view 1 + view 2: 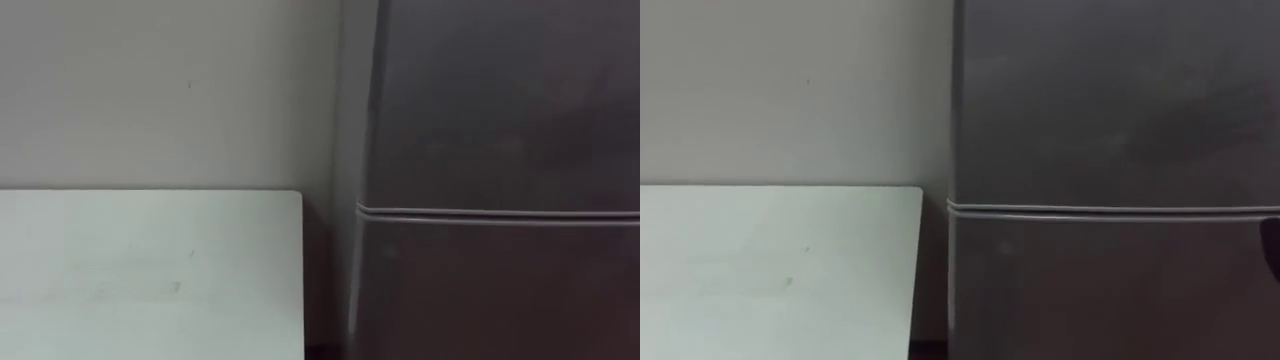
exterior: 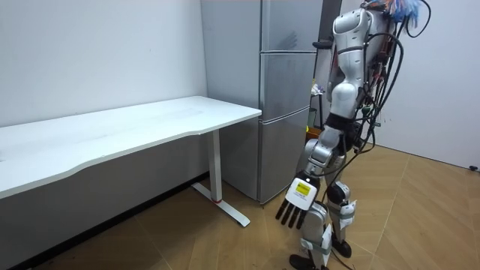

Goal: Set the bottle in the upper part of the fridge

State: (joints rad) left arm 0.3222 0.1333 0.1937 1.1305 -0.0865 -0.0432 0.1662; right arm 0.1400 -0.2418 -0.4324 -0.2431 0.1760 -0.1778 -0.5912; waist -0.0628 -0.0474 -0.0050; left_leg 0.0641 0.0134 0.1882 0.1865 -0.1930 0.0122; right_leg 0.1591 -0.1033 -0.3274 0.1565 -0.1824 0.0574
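The grey fridge (image 1: 500,120) stands straight ahead of me with all three doors closed. A pale seam (image 1: 500,214) divides its upper door from the one below (image 1: 1110,290). In the room view I stand upright close to the fridge (image 2: 289,97), facing it. My left hand (image 2: 296,202) hangs low by my leg with straight fingers and holds nothing. At the right edge of the right eye view a dark shape (image 1: 1272,248) pokes in, probably my right hand; its fingers cannot be made out.
A white table (image 1: 150,270) stands to the left of the fridge against the pale wall (image 1: 160,90), with a narrow dark gap between them. In the room view the table (image 2: 135,124) is long, and wooden floor (image 2: 420,217) lies behind me.
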